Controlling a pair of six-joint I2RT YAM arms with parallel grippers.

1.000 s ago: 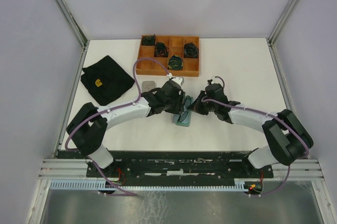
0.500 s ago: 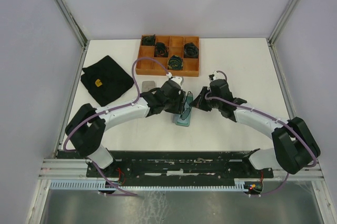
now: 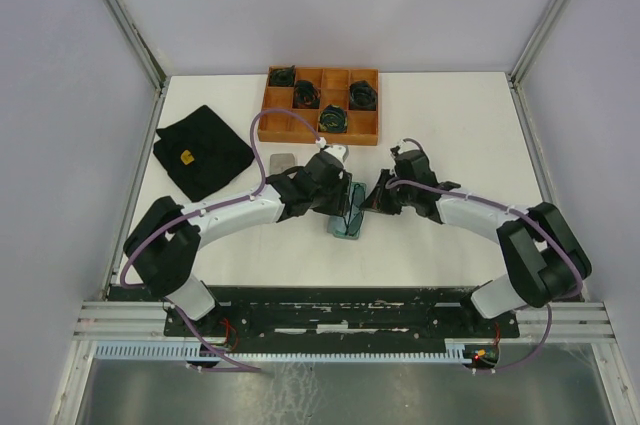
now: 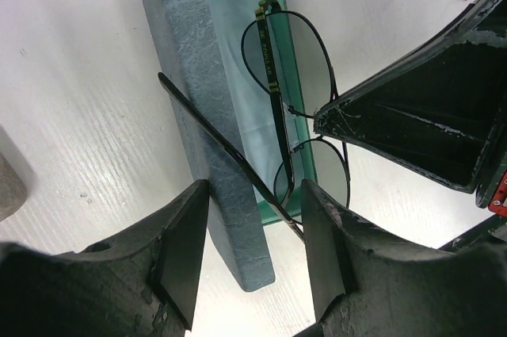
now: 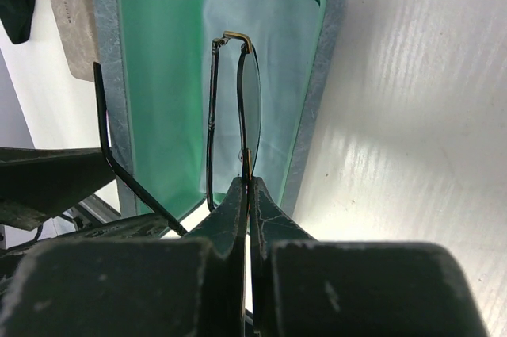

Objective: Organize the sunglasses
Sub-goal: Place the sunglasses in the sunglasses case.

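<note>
One pair of sunglasses (image 5: pixel 249 115), thin dark wire frame with nearly clear lenses, hangs over the open grey case (image 3: pixel 348 225) with its green lining (image 5: pixel 162 75) and a pale blue cloth. My right gripper (image 5: pixel 248 188) is shut on the frame's edge, holding the sunglasses (image 4: pixel 289 59) upright above the case tray. One arm of the glasses sticks out unfolded across the case lid (image 4: pixel 198 115). My left gripper (image 4: pixel 253 230) is open, its fingers (image 4: pixel 186 250) either side of the lid's end and that arm. The second pair is out of view.
A wooden divided tray (image 3: pixel 322 123) at the back holds several dark green coiled bundles. A black cloth (image 3: pixel 203 150) lies at the left. A second grey case (image 3: pixel 283 161) lies shut behind my left gripper (image 3: pixel 338 188).
My right arm shifted a little, its wrist moving out to the right and then back towards the case, with the sunglasses still in it. My left arm has hardly moved.
</note>
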